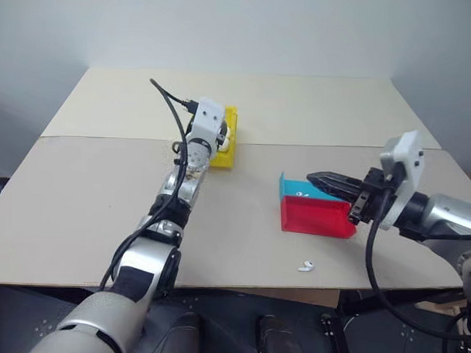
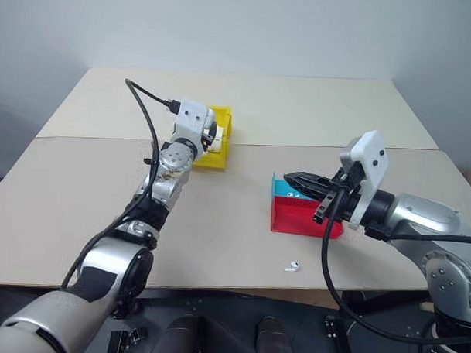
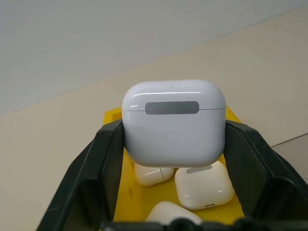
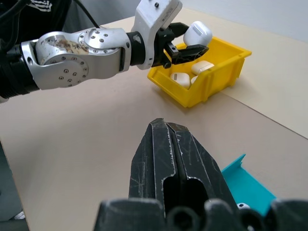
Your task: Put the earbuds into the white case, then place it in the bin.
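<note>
Nearest table edge: single earbud (image 2: 293,265) seen lying loose on table (image 1: 87,210), well apart from bin.

Mid-table: right gripper (image 1: 322,179) shut, nothing held, hovering over red and blue tray (image 1: 315,216).

Farther: left gripper (image 4: 190,45) poised over yellow bin (image 4: 226,60); white case (image 3: 173,121), lid closed, sits between parted fingers (image 3: 103,159), contact not certain; release judged in progress.

Inside bin: other white cases (image 3: 204,185) seen below.

Progress judged late: placement nearly done, drop left. Stray earbud's belonging cannot be told.
</note>
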